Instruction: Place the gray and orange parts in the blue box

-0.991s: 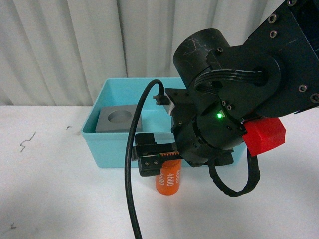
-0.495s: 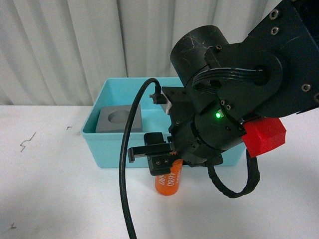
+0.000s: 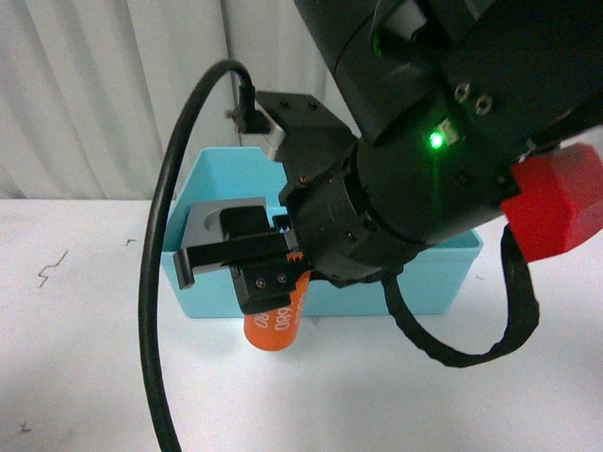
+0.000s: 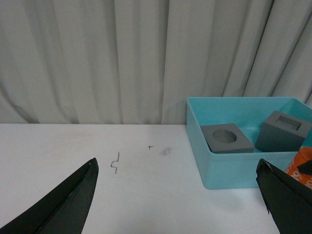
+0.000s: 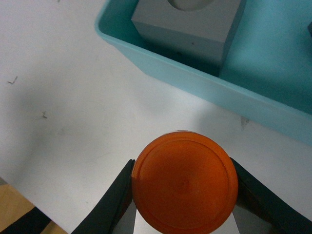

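1. Right gripper (image 5: pixel 183 195): we hold its jaws clamped on either side of the orange cylinder (image 5: pixel 184 183), raised off the white table (image 3: pixel 85 377) in front of the near wall of the blue box (image 3: pixel 429 282), so it can clear the rim for the drop.

2. Left gripper (image 4: pixel 178 204): we keep it spread wide and empty, high over the table, aside from the box.

3. Gray cube with round recess (image 4: pixel 226 138): already inside the box, by the near wall.

4. Gray cube with square recess (image 4: pixel 283 130): inside, further back.
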Robot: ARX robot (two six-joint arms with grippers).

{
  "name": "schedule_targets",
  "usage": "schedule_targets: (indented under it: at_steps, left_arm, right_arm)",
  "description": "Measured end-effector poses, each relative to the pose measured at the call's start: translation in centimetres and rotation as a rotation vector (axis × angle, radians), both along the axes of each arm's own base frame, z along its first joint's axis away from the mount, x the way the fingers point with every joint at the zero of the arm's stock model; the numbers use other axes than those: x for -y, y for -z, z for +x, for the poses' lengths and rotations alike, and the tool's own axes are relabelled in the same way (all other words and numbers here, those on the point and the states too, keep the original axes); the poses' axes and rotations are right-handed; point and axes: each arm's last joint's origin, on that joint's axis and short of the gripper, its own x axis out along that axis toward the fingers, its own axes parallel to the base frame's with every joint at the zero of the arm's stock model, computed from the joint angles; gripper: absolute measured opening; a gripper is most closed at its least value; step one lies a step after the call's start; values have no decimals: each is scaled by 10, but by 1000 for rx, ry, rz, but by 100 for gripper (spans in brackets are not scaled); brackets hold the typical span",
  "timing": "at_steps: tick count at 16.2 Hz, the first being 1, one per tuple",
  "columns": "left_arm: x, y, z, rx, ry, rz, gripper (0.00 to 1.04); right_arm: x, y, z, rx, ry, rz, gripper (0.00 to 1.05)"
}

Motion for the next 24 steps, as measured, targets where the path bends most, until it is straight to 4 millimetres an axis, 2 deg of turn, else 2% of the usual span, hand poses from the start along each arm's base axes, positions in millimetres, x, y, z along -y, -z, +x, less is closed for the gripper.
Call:
schedule_targets:
  at_steps: [4, 10, 12, 15, 24]
  left_arm:
    - [0, 0, 0, 0, 1, 0, 98]
    - [0, 0, 0, 0, 0, 0, 98]
    - [0, 0, 0, 0, 1, 0, 98]
    - [0, 0, 0, 0, 0, 0, 98]
    - [0, 0, 0, 0, 1, 0, 98]
  right_arm:
    - [6, -30, -5, 43, -32, 30, 47]
    - [49, -71, 32, 136, 76, 68, 47]
    - [61, -78, 44, 153, 107, 79, 47]
    - [70, -72, 65, 134, 133, 77, 47]
    - [62, -29, 119, 53, 133, 61, 47]
